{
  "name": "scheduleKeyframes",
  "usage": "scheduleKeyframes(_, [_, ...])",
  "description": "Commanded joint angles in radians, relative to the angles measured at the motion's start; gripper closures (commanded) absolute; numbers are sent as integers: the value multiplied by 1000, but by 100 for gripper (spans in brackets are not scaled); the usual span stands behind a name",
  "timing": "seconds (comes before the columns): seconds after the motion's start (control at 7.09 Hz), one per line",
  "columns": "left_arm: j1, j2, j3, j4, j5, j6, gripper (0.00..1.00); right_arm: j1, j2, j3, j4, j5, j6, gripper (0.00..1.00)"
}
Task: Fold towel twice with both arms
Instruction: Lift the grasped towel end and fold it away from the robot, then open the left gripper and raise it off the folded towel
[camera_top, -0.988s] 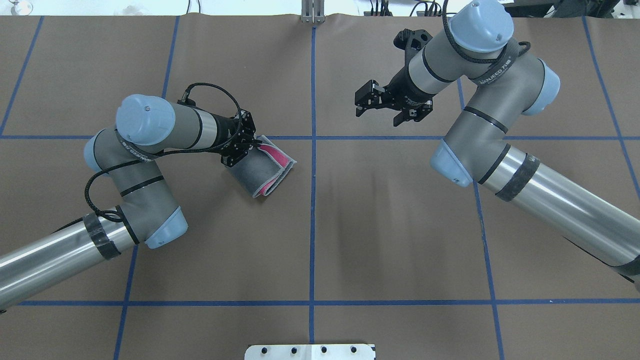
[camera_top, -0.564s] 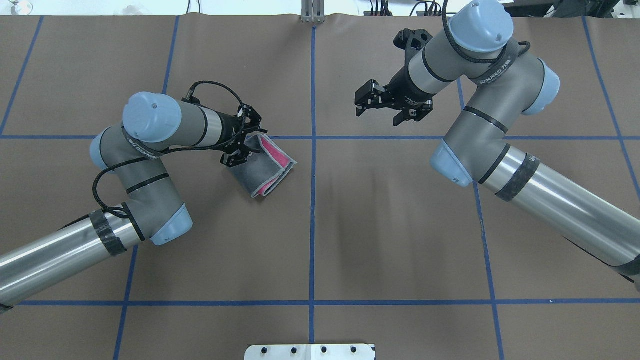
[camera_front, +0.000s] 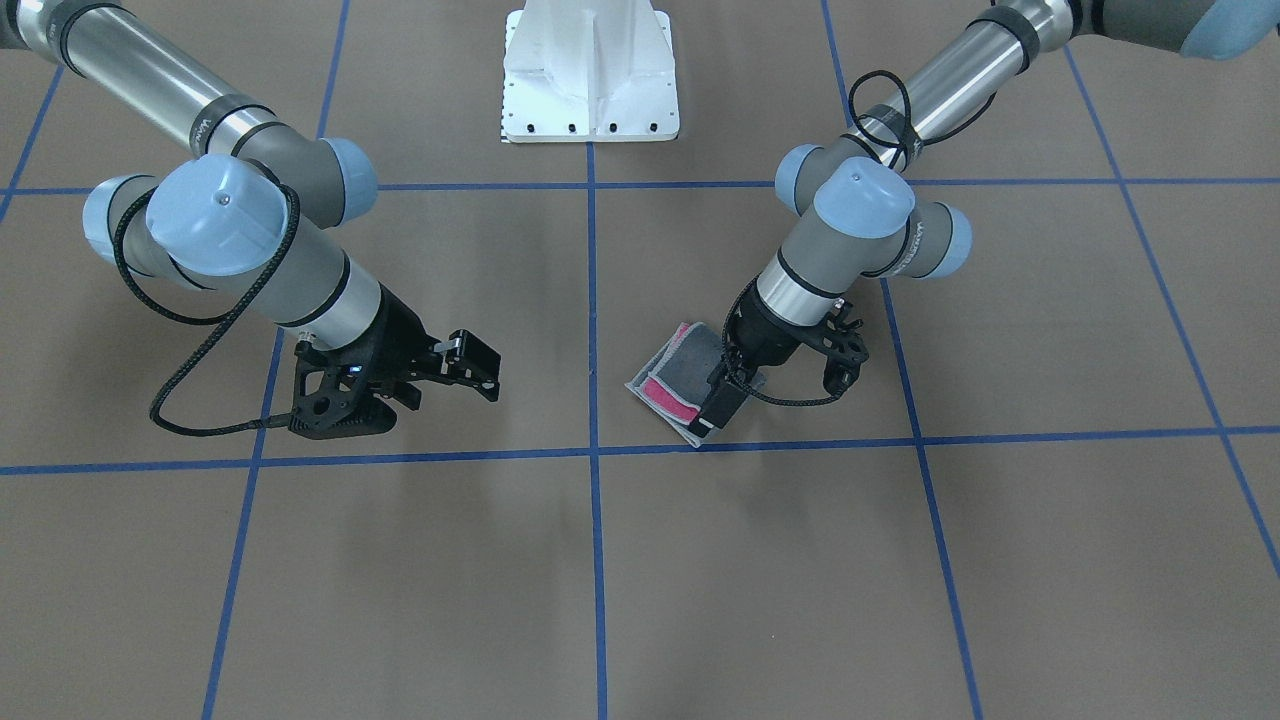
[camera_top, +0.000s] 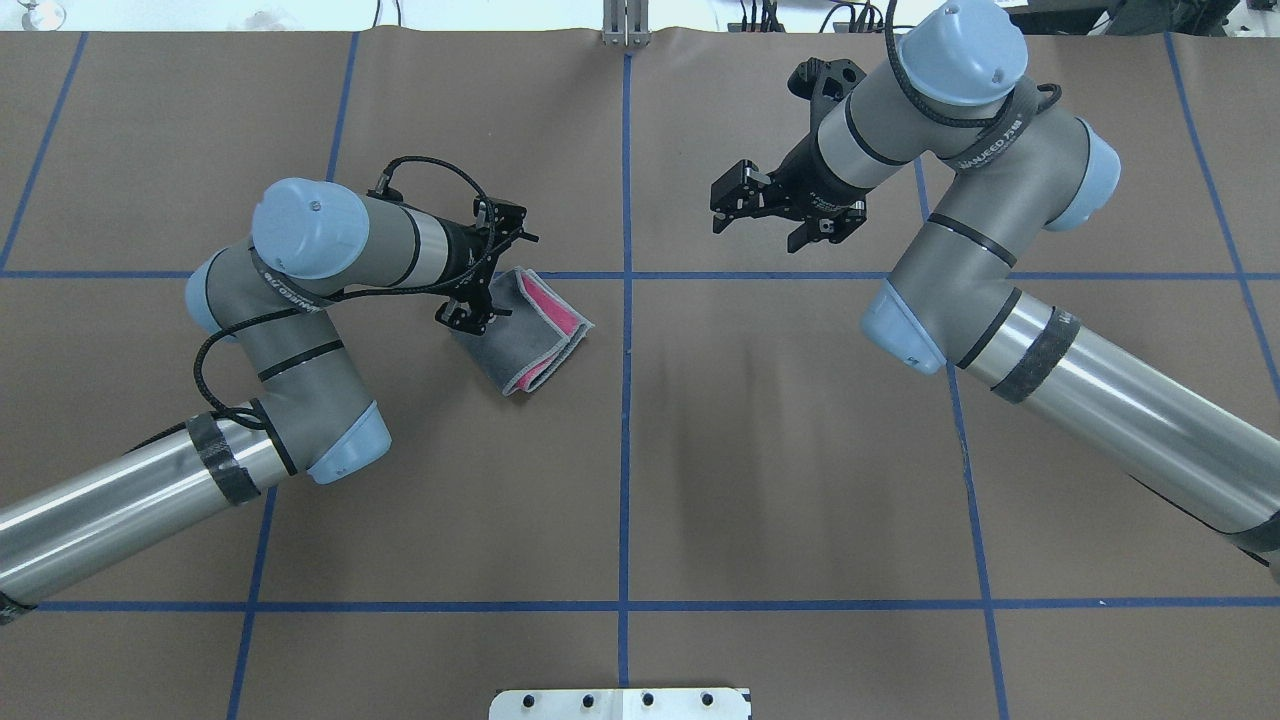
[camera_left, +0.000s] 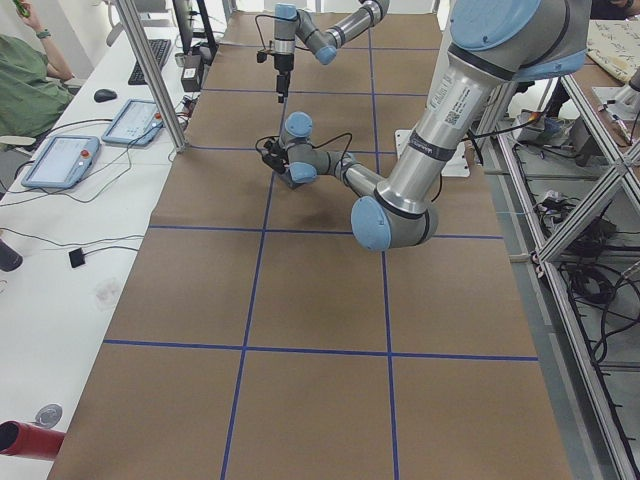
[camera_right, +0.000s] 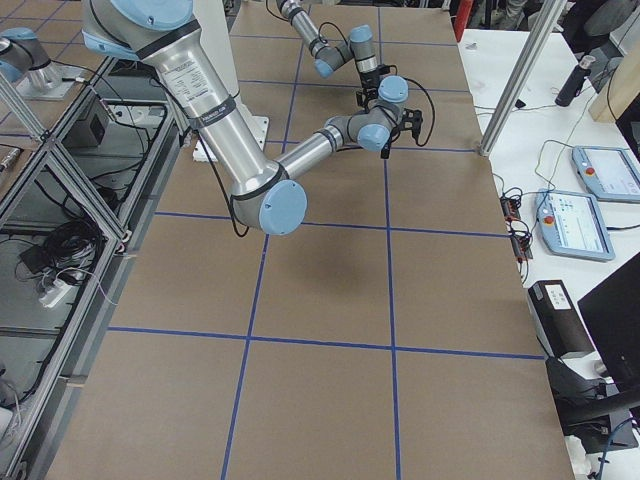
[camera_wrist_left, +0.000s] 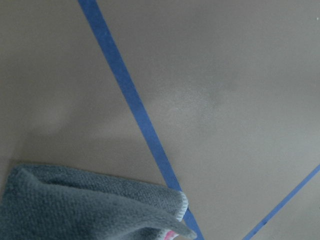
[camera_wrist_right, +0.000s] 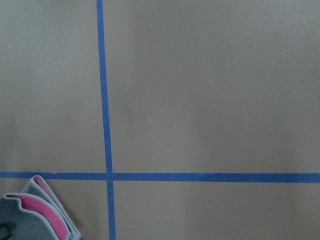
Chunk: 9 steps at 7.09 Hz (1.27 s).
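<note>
A: Brown-papered table filling the overhead view, ruled into big squares by blue tape lines. Biggest pieces first?

B: First the right arm, entering from the lower right and bending up toward the top centre. Then the left arm, entering from the lower left and doubling back toward the middle left. Smaller, the white pedestal base, top centre in the front-facing view.

A: And the towel?

B: Lying flat on the paper just left of centre, immediately below the horizontal tape line and short of the vertical one. Folded into a small packet, grey outside, pink peeping from stacked layers along its right edge. Judged close to finished.

A: Hands?

B: At the packet's upper left edge, the left gripper, touching or barely above; hard to say. Jaws spread, not pinching cloth. Cannot tell what it has just done with the towel or which way it is moving. Up at top centre, the right gripper, well apart from the towel, jaws spread, holding nothing; likely parked there to avoid snagging.

A: Anything in the way?

B: Only a black cable looping over the left wrist, just above the cloth. Off the table, upper left of the left-side view: a seated operator and two tablets on a white bench, well away from both arms.
</note>
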Motion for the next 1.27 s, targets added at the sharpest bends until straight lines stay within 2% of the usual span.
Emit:
scheduleKeyframes(0.0, [-8,-50,78,-35,3,1,0,0,0,-7,2,0,0,0])
scheduleKeyframes(0.42, [-65,-51,150,-60,-1,62,0,0,2,-16,3,0,0,0])
scheduleKeyframes(0.85, [-74,-90,155,-58,-7,58,0,2,5,-18,3,0,0,0])
scheduleKeyframes(0.99, [-109,-97,155,-55,-51,64,0,2,12,-18,0,0,0,0])
scheduleKeyframes(1.13, [-161,-97,153,-54,-134,84,0,-1,31,-17,0,5,0,0])
